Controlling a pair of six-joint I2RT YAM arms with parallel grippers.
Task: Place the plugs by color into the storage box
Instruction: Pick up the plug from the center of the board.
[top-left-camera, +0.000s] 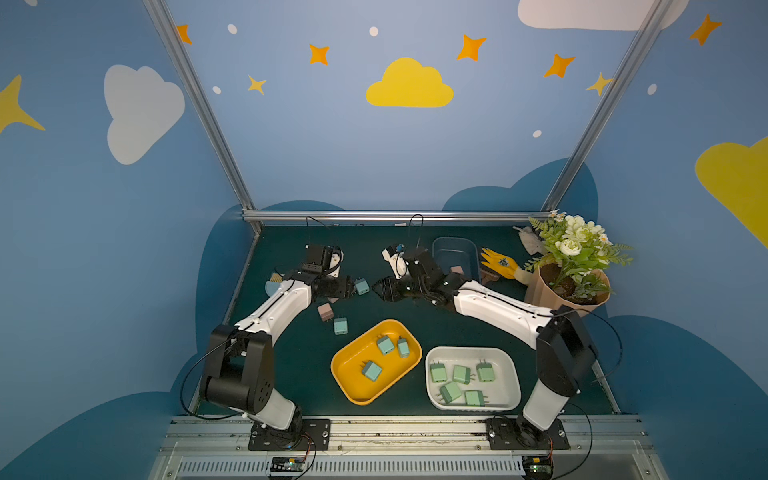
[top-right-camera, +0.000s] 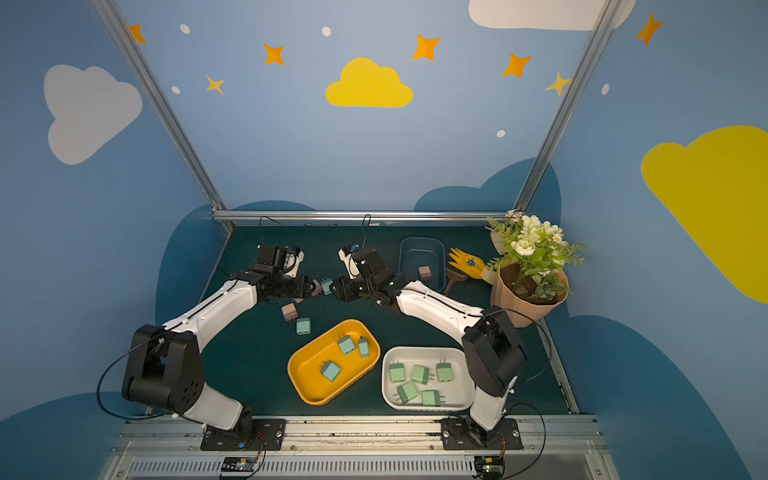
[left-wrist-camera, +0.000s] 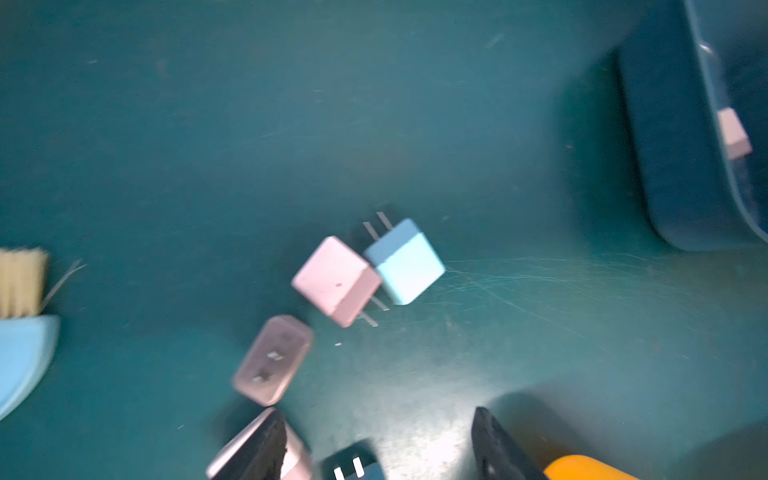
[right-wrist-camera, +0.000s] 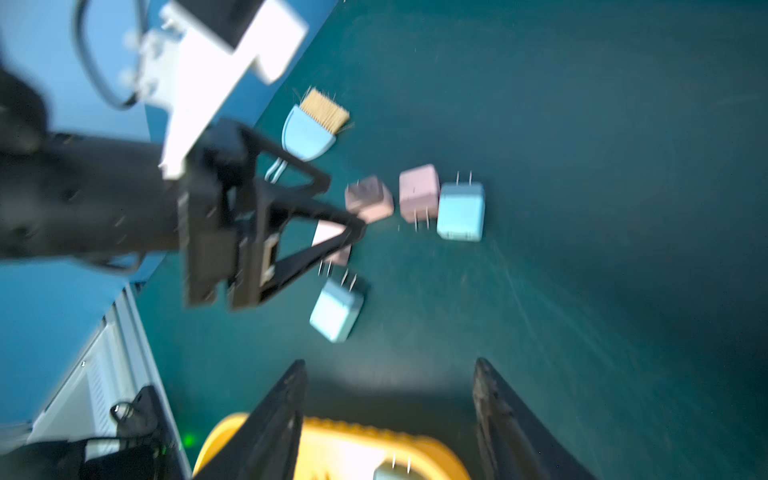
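**left gripper faces the pink-and-blue pair**

both grippers are empty; the left gripper (left-wrist-camera: 376, 411) has its jaws partly apart with nothing between them, and the right gripper (right-wrist-camera: 390, 361) is parted much the same, also bare.

the relation that counts: a pink plug (left-wrist-camera: 336, 280) and a blue plug (left-wrist-camera: 405, 262) lie on the mat touching side to side, ahead of the left gripper and in the gap between the two grippers; the blue plug's prongs point away from the left gripper, the pink plug's point back toward it; both long axes run oblique to the jaws, so a clean grip on flat faces probably needs a wrist twist first.

an upturned pink plug (left-wrist-camera: 272, 359), prong face up, lies nearer the left gripper, just ahead of one finger rather than between the two.

in both top views the blue plug shows between the two sets of fingertips; the left gripper looks nearer the pinks, the right gripper nearer the blue plug — both are well above the mat, and both wrist views are smeared.

the yellow tray (top-left-camera: 353, 382) holds blues, the white tray (top-left-camera: 505, 386) greens, and the blue tray (top-left-camera: 453, 253) one pink; the blue tray sits at the back on the right arm's side, so a pink picked by the left arm would have the longer trip.
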